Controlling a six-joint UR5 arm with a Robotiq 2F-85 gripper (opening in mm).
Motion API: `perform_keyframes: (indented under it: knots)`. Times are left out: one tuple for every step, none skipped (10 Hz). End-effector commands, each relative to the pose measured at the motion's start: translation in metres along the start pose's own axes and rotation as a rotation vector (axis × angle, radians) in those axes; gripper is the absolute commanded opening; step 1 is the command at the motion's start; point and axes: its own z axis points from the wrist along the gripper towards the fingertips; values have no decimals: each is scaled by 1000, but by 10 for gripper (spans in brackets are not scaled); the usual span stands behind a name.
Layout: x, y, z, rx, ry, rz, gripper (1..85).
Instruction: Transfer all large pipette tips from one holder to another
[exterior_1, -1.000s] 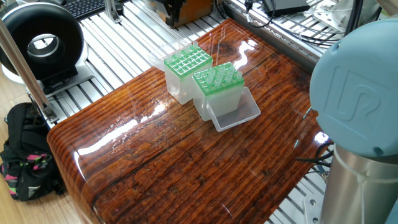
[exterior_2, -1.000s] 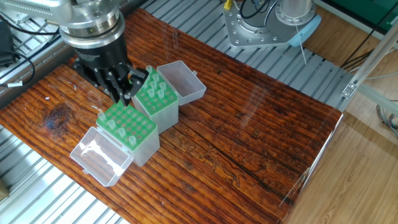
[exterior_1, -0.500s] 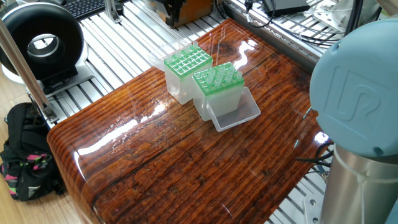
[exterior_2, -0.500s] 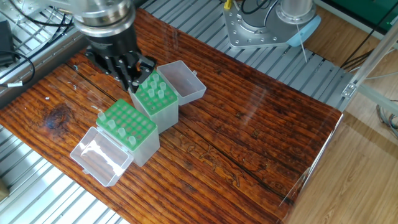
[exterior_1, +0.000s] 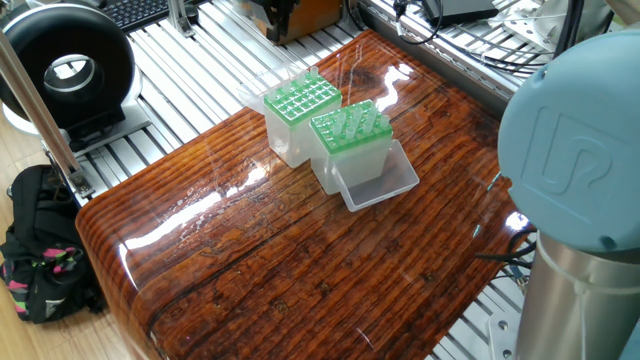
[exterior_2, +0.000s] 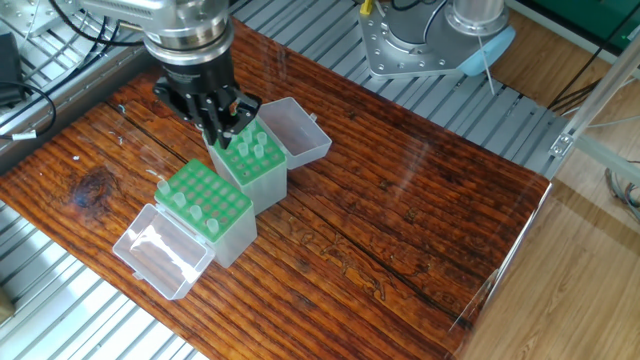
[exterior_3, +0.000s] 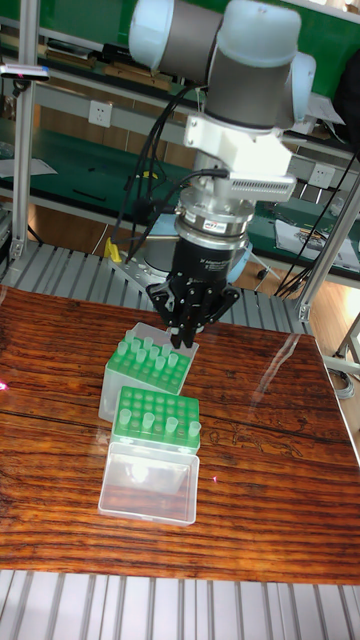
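Two green-topped holders stand side by side. In the far holder (exterior_2: 252, 157) (exterior_3: 150, 366) (exterior_1: 351, 131) several large pipette tips (exterior_2: 256, 150) (exterior_3: 152, 355) stand upright. The near holder (exterior_2: 207, 203) (exterior_3: 158, 414) (exterior_1: 301, 98) has a few tips (exterior_2: 181, 199) along its edge. My gripper (exterior_2: 226, 131) (exterior_3: 183, 340) hangs high above the holders. Its fingers are drawn close together. I cannot make out a tip between them. The gripper's fingers show at the top edge of the one fixed view.
Each holder's clear hinged lid lies open on the wooden table (exterior_2: 400, 200): one (exterior_2: 158, 250) in front of the near holder, one (exterior_2: 294, 130) beside the far holder. The arm's base (exterior_1: 570, 170) fills that view's right edge. Metal slats (exterior_2: 300, 30) ring the table.
The gripper has moved a little way across, high above the holders, fingers staying close together. The holders and lids have not moved.
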Motion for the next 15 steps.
perform_keyframes:
  knots:
    - [13, 2, 13, -17, -11, -19, 217]
    - [16, 3, 17, -14, -14, -24, 217]
    - [19, 2, 21, -11, -21, -35, 217]
    - [22, -4, 23, -11, -27, -53, 217]
    - [26, -7, 27, -22, -33, -66, 230]
    - [28, -8, 28, -20, -29, -71, 240]
    - [29, -6, 30, -21, -24, -63, 243]
    - [28, -4, 34, -23, -23, -59, 243]
    - [27, 3, 39, -45, -27, -48, 243]
    - [28, 13, 44, -78, -22, -35, 243]
    - [28, 13, 46, -74, -20, -32, 243]
    - [28, 15, 48, -64, -16, -30, 243]
    - [29, 17, 47, -49, -3, -24, 243]
    - [31, 23, 45, -33, 16, -8, 243]
    - [33, 26, 44, -23, 28, 0, 237]
